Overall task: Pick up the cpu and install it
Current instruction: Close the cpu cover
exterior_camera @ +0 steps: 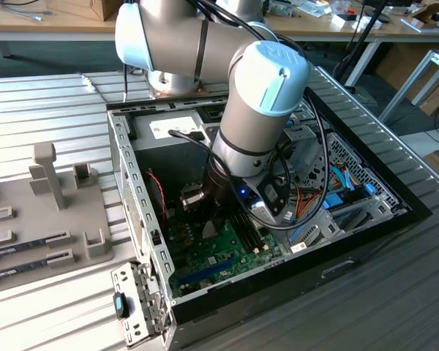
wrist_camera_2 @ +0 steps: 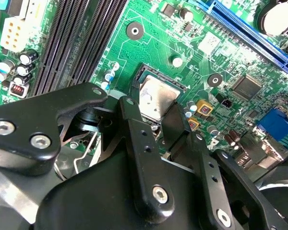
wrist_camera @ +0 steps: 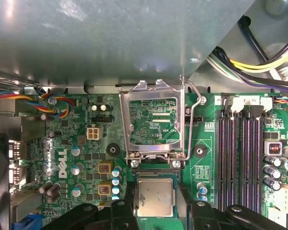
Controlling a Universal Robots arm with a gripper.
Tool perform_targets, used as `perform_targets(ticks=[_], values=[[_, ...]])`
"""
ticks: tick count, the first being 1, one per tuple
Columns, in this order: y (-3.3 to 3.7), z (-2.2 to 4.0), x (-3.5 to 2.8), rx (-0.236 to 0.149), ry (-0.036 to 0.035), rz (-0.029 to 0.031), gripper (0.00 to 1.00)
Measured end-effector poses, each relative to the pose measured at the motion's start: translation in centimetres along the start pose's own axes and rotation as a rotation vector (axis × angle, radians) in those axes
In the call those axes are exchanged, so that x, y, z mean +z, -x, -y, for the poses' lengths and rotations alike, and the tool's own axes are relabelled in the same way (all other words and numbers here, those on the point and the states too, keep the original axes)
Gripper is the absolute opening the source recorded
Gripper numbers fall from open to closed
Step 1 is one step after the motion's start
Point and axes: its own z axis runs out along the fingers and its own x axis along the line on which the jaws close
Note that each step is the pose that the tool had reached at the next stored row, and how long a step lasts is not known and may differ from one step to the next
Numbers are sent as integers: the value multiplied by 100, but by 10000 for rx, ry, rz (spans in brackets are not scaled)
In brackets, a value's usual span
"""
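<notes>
Gripper (wrist_camera: 155,207) down inside the open case (exterior_camera: 128,175), over the green motherboard (wrist_camera: 209,170). I read it as clamped on the cpu (wrist_camera: 155,196) by two opposite edges. The cpu sits at the socket, just beside the raised retention frame (wrist_camera: 126,120); full seating I cannot tell.

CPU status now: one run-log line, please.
gripper | shut on cpu | at motherboard socket | retention frame open | seating: cannot tell

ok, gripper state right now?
The gripper: closed on the cpu, one finger against each side of it.
</notes>
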Motion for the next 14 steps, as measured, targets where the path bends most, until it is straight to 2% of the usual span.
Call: perform_targets(ticks=[14], values=[[-16, 3, 17, -1, -2, -1, 46]])
